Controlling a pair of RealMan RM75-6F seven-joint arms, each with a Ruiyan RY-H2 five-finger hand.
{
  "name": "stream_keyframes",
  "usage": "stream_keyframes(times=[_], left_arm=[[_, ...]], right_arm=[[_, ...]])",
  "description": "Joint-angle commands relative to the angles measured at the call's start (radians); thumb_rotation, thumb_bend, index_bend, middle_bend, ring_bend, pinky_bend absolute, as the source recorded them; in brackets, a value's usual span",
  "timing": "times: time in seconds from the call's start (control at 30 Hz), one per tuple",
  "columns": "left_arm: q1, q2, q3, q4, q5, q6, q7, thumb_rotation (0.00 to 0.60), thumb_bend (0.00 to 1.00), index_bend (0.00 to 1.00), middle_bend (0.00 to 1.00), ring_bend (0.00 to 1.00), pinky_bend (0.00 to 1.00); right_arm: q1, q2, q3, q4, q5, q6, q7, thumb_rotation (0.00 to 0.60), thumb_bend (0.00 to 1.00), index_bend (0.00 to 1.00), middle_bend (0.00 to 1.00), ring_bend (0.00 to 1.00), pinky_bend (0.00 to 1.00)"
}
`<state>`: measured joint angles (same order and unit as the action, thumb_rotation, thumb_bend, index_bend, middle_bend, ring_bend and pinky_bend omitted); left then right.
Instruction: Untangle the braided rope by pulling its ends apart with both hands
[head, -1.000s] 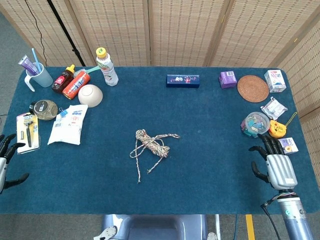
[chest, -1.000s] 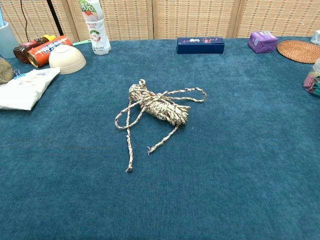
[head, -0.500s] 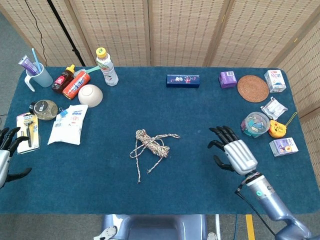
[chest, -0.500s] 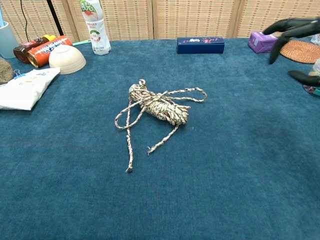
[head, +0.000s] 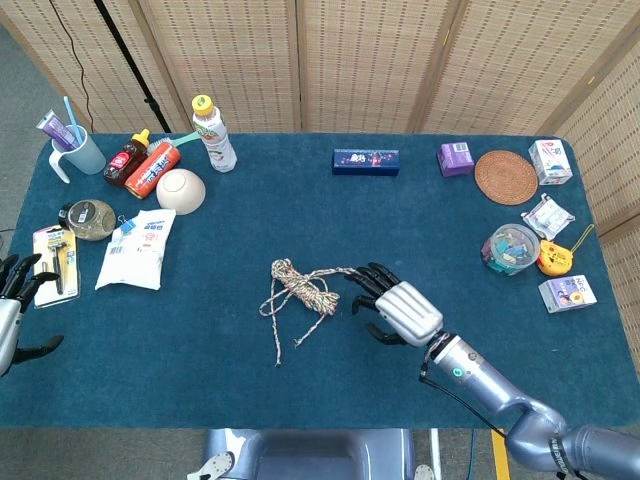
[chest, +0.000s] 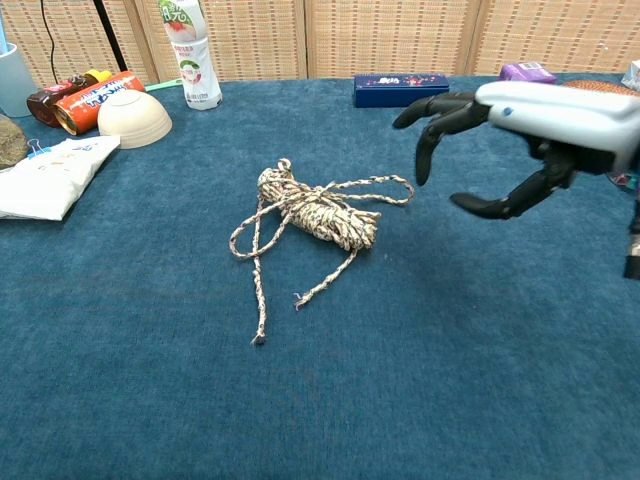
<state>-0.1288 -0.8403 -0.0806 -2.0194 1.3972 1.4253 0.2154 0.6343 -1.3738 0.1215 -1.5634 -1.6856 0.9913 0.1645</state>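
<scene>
Braided rope (head: 301, 289) sits bundled mid-table, loose ends trailing toward the near edge. Right hand (head: 398, 307) hovers just beside it, fingers spread, empty. Left hand (head: 12, 300) at the table's edge, fingers apart. Cup (head: 80, 152) holds a toothbrush.

Bare blue cloth-covered table (head: 200, 340) lies all around the bundled, speckled braided rope (head: 300, 289), with the white bowl (head: 181, 189), white pouch (head: 137, 248) and dark blue box (head: 366, 161) all well apart from it.
</scene>
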Motion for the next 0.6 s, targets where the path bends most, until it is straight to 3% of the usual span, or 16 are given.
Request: stream_keyframes(times=[0.03,0.6], left_arm=[[0.0,0.001,0.001,0.0,-0.001,0.0,-0.001,0.6,0.07,0.26,0.12,0.01,0.0],[0.012,0.02,0.009,-0.003,-0.011,0.016,-0.006,0.6,0.07,0.26,0.12,0.01,0.0]], right_arm=[[0.027,-0.027,-0.005,0.026,-0.006,-0.015,0.005,0.6,0.42,0.44,0.16,0.05,0.0],[0.139,-0.183,-0.006,0.17,0.01,-0.049,0.007,0.6,0.37,0.49,0.19,0.06,0.0]])
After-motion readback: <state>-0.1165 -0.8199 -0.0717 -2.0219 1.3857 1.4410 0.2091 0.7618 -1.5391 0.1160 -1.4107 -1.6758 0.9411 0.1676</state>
